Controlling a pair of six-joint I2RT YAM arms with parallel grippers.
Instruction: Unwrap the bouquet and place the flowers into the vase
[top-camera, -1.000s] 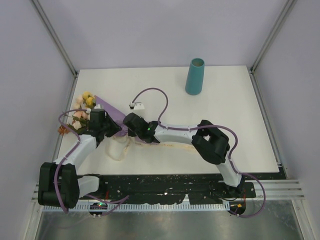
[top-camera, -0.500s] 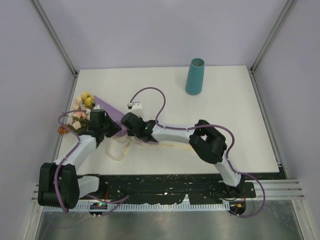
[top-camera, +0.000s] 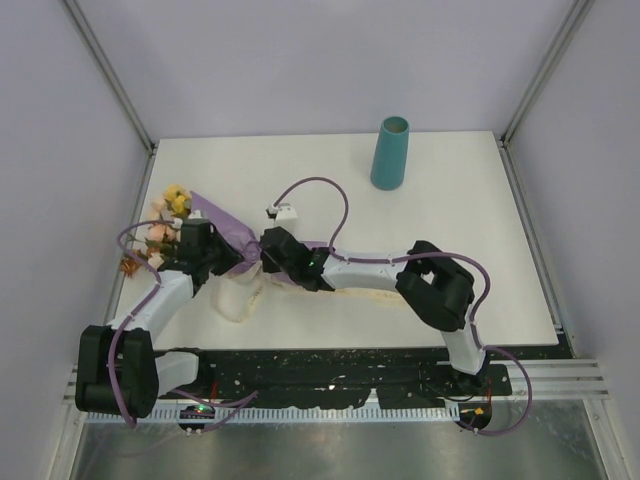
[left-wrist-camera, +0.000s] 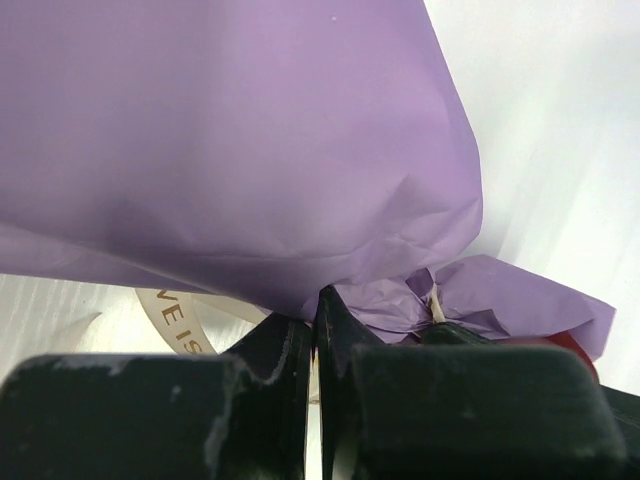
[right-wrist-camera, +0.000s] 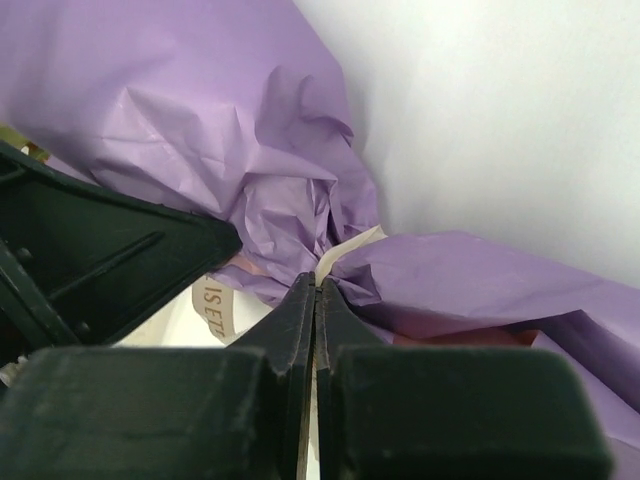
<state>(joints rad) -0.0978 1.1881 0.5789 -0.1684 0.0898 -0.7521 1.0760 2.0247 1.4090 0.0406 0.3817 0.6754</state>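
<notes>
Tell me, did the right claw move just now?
Yes. Seen from above, the right gripper has slid a little to the right, toward the side where the vase stands; the vase itself stayed put.

Purple-wrapped bouquet lying left; teal vase upright

Both pinched closed: left claw, right claw.

The vase stands upright toward the far edge of the surface, with bare surface on every side of it. To the vase's near left, the bouquet, the left arm and the right arm block passage.
</notes>
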